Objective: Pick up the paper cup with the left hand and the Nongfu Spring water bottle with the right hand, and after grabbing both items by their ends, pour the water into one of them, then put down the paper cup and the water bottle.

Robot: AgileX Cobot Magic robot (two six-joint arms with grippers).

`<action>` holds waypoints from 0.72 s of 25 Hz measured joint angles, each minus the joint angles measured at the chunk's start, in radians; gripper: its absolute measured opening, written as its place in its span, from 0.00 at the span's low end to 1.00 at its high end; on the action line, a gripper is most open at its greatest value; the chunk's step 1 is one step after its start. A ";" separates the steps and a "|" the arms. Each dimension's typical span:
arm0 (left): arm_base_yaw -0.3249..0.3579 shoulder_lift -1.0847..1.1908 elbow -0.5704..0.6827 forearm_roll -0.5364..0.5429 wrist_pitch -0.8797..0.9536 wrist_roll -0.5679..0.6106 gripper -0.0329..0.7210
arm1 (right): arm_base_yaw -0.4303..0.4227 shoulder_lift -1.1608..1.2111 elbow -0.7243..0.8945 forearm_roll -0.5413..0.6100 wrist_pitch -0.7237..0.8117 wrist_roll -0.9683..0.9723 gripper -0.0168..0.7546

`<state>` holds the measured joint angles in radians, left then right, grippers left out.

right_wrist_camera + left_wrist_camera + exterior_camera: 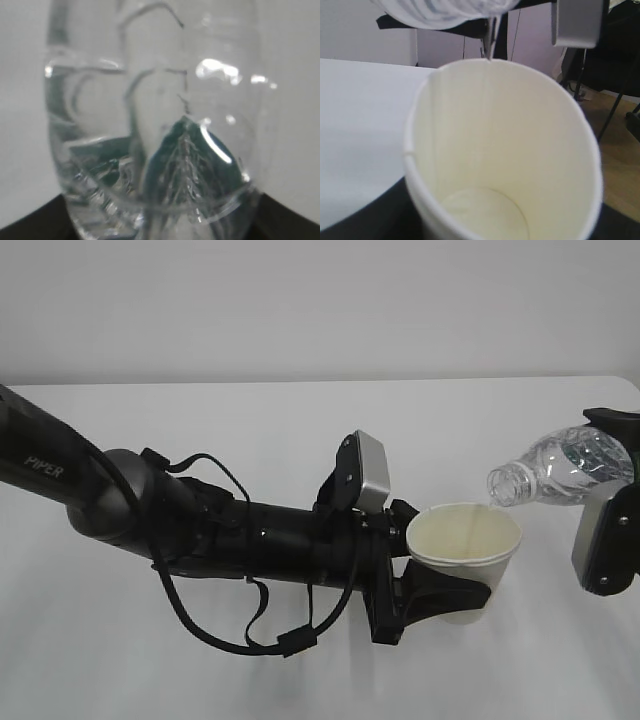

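White table [300,440] – pale bare wall [300,300] behind, brown floor [620,150] beyond.

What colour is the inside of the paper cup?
Cream, yellower than the white outside of the cup. The left wrist view shows it best.

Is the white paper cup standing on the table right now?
No, the white paper cup is held above the white table by the black left gripper, under the tilted clear plastic bottle.
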<state>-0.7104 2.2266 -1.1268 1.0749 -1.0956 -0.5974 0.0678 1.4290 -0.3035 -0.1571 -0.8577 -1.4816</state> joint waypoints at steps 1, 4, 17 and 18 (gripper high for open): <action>0.000 0.000 0.000 0.000 0.000 0.000 0.63 | 0.000 0.000 0.000 0.000 0.000 -0.002 0.58; 0.000 0.000 0.000 0.000 0.002 0.000 0.63 | 0.000 0.000 0.000 0.000 0.000 -0.002 0.58; 0.000 0.000 0.000 0.000 0.039 0.000 0.63 | 0.000 0.000 0.000 -0.013 0.000 -0.004 0.58; 0.000 0.000 0.000 0.002 0.039 0.000 0.63 | 0.000 0.000 0.000 -0.014 0.000 -0.005 0.58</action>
<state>-0.7104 2.2266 -1.1268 1.0767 -1.0568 -0.5979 0.0678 1.4290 -0.3035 -0.1715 -0.8577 -1.4868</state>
